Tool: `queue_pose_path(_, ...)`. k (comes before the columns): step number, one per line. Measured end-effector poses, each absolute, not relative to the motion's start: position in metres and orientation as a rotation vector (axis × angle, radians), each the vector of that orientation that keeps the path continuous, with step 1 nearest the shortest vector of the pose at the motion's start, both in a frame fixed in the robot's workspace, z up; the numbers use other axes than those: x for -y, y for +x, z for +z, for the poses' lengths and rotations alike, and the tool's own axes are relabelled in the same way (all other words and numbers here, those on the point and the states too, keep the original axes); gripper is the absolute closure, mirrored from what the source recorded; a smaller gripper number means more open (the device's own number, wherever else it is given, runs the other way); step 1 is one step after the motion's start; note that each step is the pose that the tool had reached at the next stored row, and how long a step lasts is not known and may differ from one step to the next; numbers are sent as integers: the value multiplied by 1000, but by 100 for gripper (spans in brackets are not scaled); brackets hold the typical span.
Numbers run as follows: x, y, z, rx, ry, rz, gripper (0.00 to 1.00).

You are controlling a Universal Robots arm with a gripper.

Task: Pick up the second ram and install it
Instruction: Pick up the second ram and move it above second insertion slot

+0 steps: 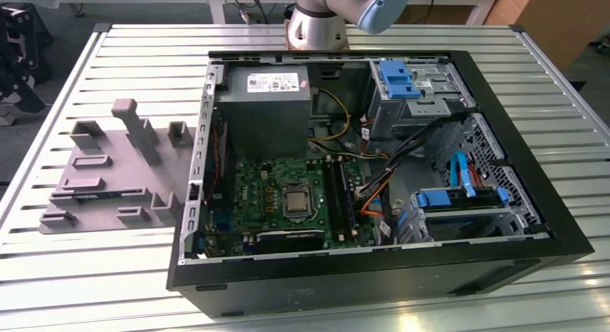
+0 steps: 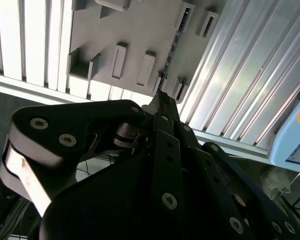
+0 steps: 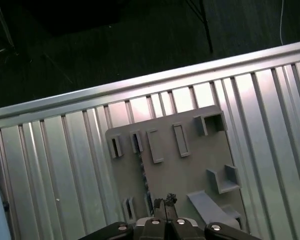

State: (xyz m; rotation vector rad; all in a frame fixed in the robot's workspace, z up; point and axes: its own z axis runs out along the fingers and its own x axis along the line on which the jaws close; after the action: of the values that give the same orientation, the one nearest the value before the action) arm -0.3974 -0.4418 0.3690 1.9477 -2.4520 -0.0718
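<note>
Pick step, approach: matte grey ribbed tray [image 1: 107, 152] sits at 9 o'clock of the open black metal case [image 1: 381, 278]; the ram [image 3: 142, 172], a thin dark board on edge, stands in a tray slot near my claw [image 3: 164, 202], which is clenched and empty, so I judge the grasp needs opening, then squaring to the stick.
</note>
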Motion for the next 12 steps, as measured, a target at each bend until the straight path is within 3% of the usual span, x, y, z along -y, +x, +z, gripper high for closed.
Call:
queue_pose_path(9,442,-397,368,2396,2014,-71,89)
queue_pose_path(12,442,-397,368,2396,2014,-71,83)
